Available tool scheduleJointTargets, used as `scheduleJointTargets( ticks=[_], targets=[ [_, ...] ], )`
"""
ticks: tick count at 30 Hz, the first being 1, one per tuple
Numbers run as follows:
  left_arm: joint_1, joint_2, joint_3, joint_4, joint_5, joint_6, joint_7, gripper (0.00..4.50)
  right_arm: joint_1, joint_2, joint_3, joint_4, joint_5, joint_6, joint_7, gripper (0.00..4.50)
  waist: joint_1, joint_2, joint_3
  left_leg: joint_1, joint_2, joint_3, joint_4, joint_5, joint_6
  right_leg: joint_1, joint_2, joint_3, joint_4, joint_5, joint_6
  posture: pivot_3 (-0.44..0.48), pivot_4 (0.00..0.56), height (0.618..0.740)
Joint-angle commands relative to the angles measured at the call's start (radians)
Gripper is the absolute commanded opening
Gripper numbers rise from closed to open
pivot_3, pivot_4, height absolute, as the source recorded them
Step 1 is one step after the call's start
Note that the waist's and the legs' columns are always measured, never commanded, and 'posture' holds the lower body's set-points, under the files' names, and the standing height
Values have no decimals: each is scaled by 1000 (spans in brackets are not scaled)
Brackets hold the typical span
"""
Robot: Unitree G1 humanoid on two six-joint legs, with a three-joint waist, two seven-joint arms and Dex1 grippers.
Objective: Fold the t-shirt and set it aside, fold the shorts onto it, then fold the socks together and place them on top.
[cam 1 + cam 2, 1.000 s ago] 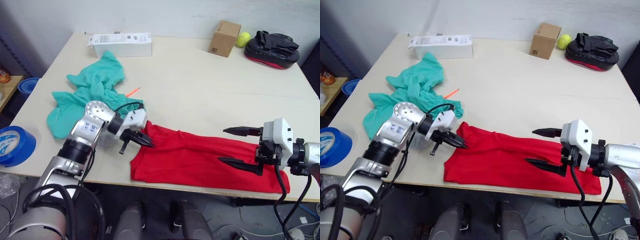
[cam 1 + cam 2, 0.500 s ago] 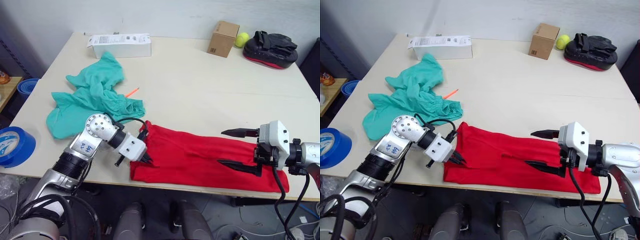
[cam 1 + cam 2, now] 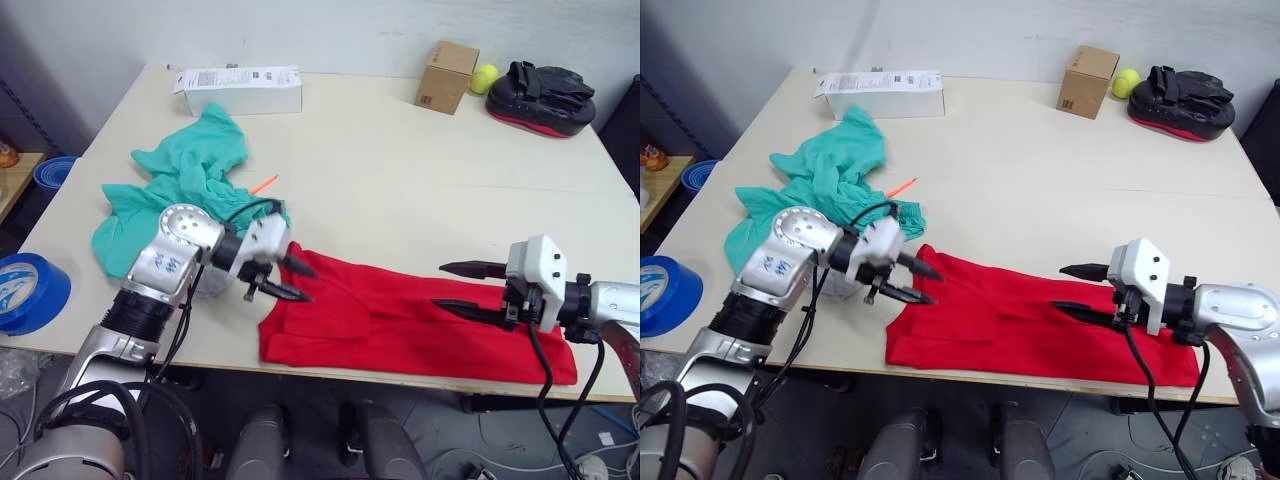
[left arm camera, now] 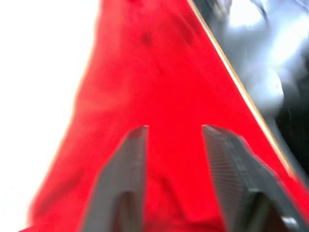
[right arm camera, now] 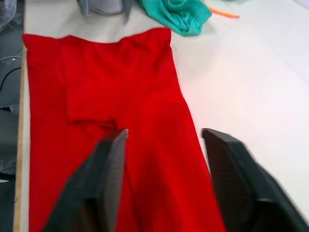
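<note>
Our left gripper point(image 3: 290, 280) has lifted off the shirt point(image 3: 400, 320) — both grippers, right point(image 3: 462, 288) too, hover spread, empty. We're mid shirt fold at the table's near edge; next, regrip its ends. Shorts point(image 3: 180, 195) wait beyond.

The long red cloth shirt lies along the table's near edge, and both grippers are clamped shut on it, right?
Not quite. The red cloth shirt does lie along the near edge, but the left gripper and right gripper are open, holding nothing, as the left eye view shows.
</note>
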Motion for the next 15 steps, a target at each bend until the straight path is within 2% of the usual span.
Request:
scheduleJointTargets(
  ticks=[1, 2, 4, 6, 7, 11, 15],
  targets=[
    [-16, -28, 32, -17, -36, 137, 72, 3524, -12, 26, 45, -32, -48, 7, -65, 1071, 1, 0, 0, 0, 0, 0, 0, 0, 0, 0, 0, 0, 0, 0, 0, 0, 150, 740],
    [-18, -42, 35, -6, -31, 166, 103, 3951, -21, 42, 66, -30, -63, 13, -90, 593, 2, 0, 0, 0, 0, 0, 0, 0, 0, 0, 0, 0, 0, 0, 0, 0, 150, 740],
    [-22, -80, 26, 46, 12, 185, 185, 4490, -50, 90, 117, -16, -105, 37, -162, 16, 1, 0, 0, 0, 0, 0, 1, 0, 0, 0, 0, 0, 0, 0, 0, 0, 150, 740],
    [-17, -111, 10, 104, 59, 127, 231, 4273, -75, 137, 154, 6, -145, 61, -223, 0, 1, 0, 0, 0, 0, 0, 1, 0, -1, 0, 0, 1, 1, 0, 1, 0, 150, 740],
    [-14, -122, -7, 130, 88, 99, 249, 4085, -83, 158, 175, 22, -173, 74, -256, 0, 1, 0, 0, 0, 0, 0, 1, 0, -1, 0, 0, 1, 1, 0, 1, 0, 150, 740],
    [-10, -145, -66, 216, 184, 5, 295, 2800, -89, 211, 215, 83, -261, 110, -366, 0, 2, 0, 0, -1, 0, 0, 0, 1, -1, -1, 0, 1, 1, 0, 0, 0, 150, 740],
    [-21, -164, -91, 287, 245, -42, 328, 1559, -54, 230, 177, 127, -303, 131, -438, 0, 3, 0, 0, -1, 0, 1, 0, 1, -1, -1, -1, 1, 0, 0, 0, 0, 150, 740]
  ],
)
